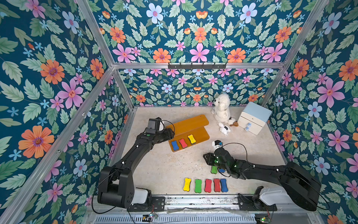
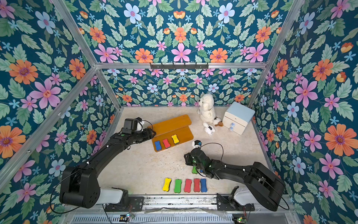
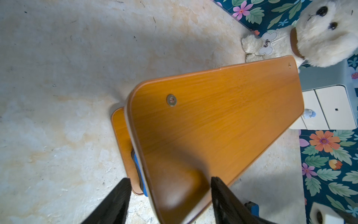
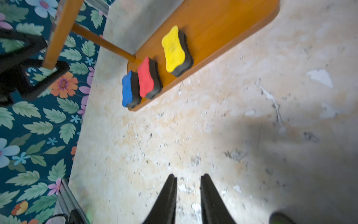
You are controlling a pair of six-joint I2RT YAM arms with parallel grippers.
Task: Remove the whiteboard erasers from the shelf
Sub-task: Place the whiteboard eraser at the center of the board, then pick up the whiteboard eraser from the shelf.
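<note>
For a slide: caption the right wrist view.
Bone-shaped foam erasers (blue, red, yellow) on orange wooden shelf; right pincer open.

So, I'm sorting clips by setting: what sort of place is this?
Probably a robot test cell, not a home: an aluminium frame lined with floral-print panels, and a left arm and right arm mounted on a rail at a tabletop.

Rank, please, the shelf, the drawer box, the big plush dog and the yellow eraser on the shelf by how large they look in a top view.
1. shelf
2. drawer box, only narrowly ahead
3. big plush dog
4. yellow eraser, clearly smallest
</note>
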